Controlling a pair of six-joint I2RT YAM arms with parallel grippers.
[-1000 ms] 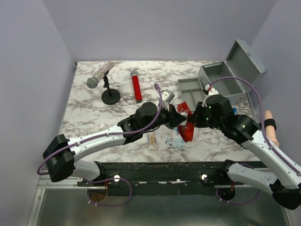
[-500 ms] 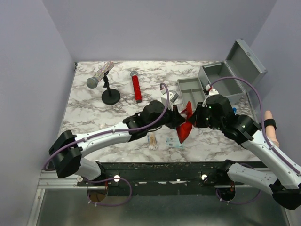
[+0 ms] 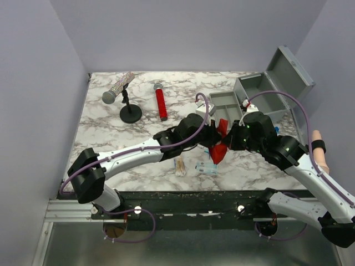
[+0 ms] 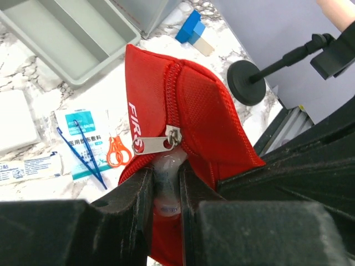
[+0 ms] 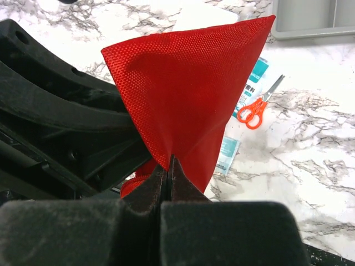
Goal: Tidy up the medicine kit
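Observation:
The medicine kit (image 3: 265, 91), a grey metal box, stands open at the back right with its lid (image 3: 291, 67) raised. Its grey divided tray (image 3: 224, 104) lies on the table beside it and shows in the left wrist view (image 4: 61, 33). A red pouch (image 3: 219, 146) is held up between both arms. My right gripper (image 5: 169, 166) is shut on the pouch's fabric (image 5: 188, 83). My left gripper (image 4: 166, 191) is shut on a small translucent white tube (image 4: 166, 177), whose tip sits at the pouch's zipper opening (image 4: 172, 100) under the metal zipper pull (image 4: 152, 145).
Orange scissors (image 4: 115, 152), blue tweezers (image 4: 83, 152) and paper packets (image 4: 83, 136) lie under the pouch. A white box (image 3: 203, 106), cotton swabs (image 3: 179, 165), a red microphone (image 3: 161, 103) and a silver microphone on a black stand (image 3: 130, 113) are on the marble table.
My left arm has moved slightly, keeping its gripper up against the pouch near the tray. The pouch has narrowed. The right arm has barely moved.

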